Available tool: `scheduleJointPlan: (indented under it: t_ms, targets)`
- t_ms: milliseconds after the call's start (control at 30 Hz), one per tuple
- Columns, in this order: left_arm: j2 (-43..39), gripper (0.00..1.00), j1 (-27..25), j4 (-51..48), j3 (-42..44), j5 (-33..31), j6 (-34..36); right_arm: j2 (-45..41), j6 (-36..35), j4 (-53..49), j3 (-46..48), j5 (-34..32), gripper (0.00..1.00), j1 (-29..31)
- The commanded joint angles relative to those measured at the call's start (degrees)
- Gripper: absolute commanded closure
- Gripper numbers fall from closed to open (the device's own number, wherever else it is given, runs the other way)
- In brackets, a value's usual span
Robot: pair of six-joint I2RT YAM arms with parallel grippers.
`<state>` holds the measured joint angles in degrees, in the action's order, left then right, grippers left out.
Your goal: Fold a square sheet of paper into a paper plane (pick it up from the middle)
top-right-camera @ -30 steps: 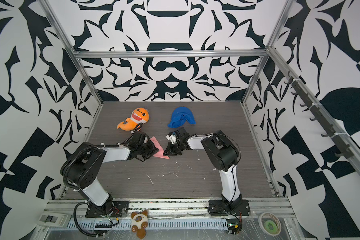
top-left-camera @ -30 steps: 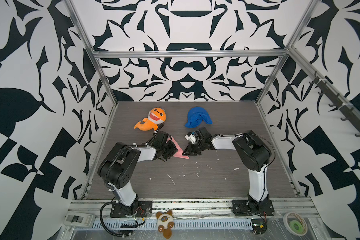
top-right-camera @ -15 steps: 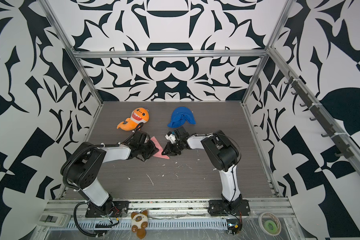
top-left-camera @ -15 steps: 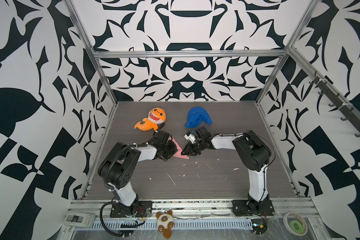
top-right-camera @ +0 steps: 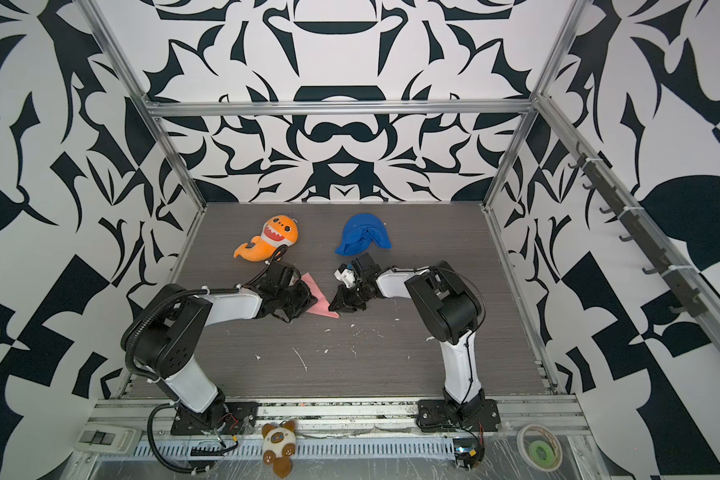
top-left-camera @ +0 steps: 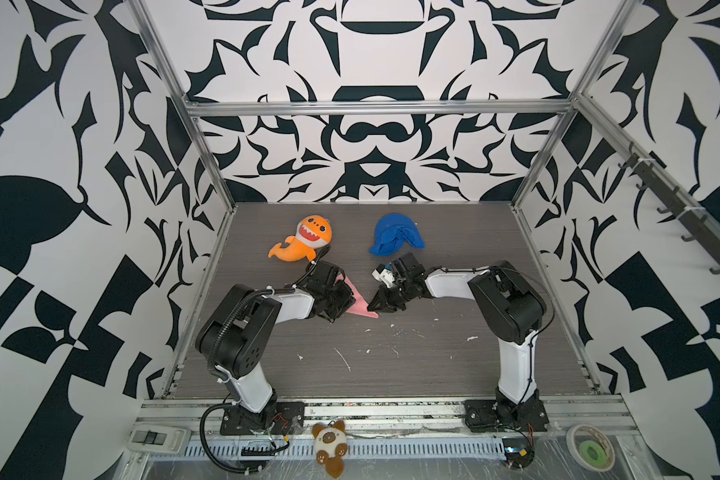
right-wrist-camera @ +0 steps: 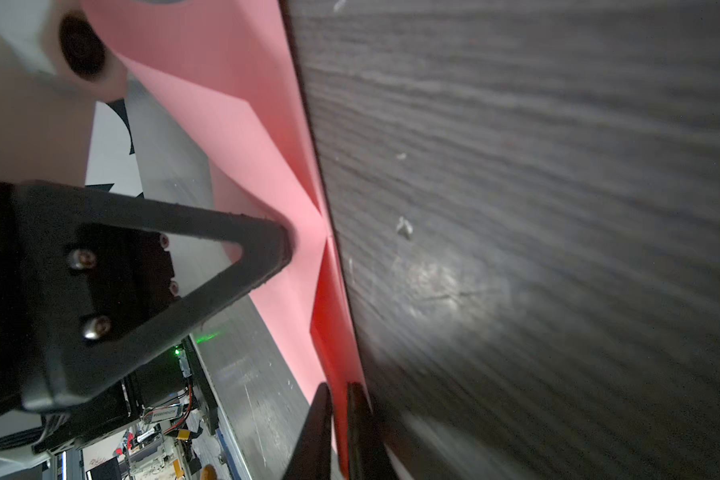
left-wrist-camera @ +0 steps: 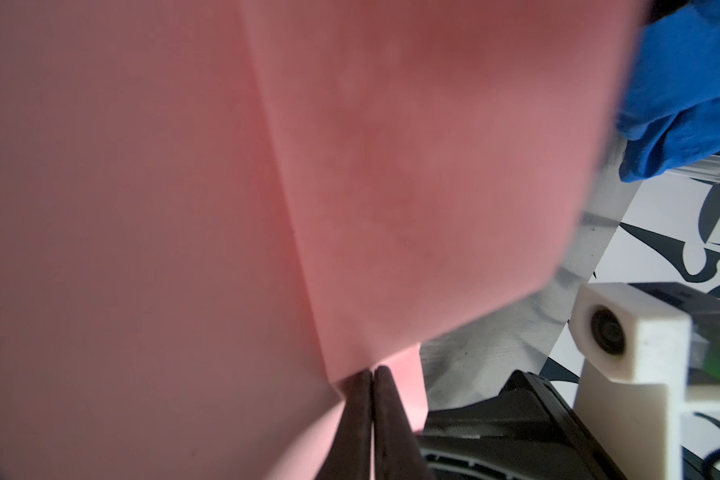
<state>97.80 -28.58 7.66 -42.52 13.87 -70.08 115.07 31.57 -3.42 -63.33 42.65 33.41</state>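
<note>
1. Left pincer (left-wrist-camera: 371, 372): together, clamped on paper plane (top-left-camera: 360, 305), wide end.
2. Right pincer (right-wrist-camera: 339, 399): clamped on the nose edge, against tabletop (top-left-camera: 391, 374); plane spans between both.
3. Step: probably creasing; next calls for firm pressure along the fold.

The folded paper sheet (top-left-camera: 360, 308) lies between the left gripper (top-left-camera: 350, 302) and the right gripper (top-left-camera: 373, 307). The shark plush (top-left-camera: 305, 243) lies behind to the left, the cloth lump (top-left-camera: 395, 239) behind to the right.

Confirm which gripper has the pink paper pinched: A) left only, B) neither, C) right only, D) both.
D: in the wrist views, the left gripper and the right gripper each have their fingers shut on the pink paper, which lies on the table between them.
</note>
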Motion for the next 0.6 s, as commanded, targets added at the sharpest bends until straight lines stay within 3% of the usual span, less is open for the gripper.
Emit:
scheduleJointPlan:
  t_ms: [0, 300, 567]
  targets:
    - [0.14, 0.92, 0.27, -5.40, 0.84, -3.12, -0.04, -0.28, -2.25, -5.80, 0.93, -2.59, 0.91, -0.27]
    - [-3.16, 0.85, 0.45, 0.15, -1.42, 1.53, 5.17, 2.95, -3.80, -9.21, 0.64, -6.03, 0.94, -0.24]
    - [-1.85, 0.85, -0.07, 3.60, -0.97, 4.24, 5.40, 3.41, -3.80, -10.11, 0.14, -7.10, 0.93, -0.27]
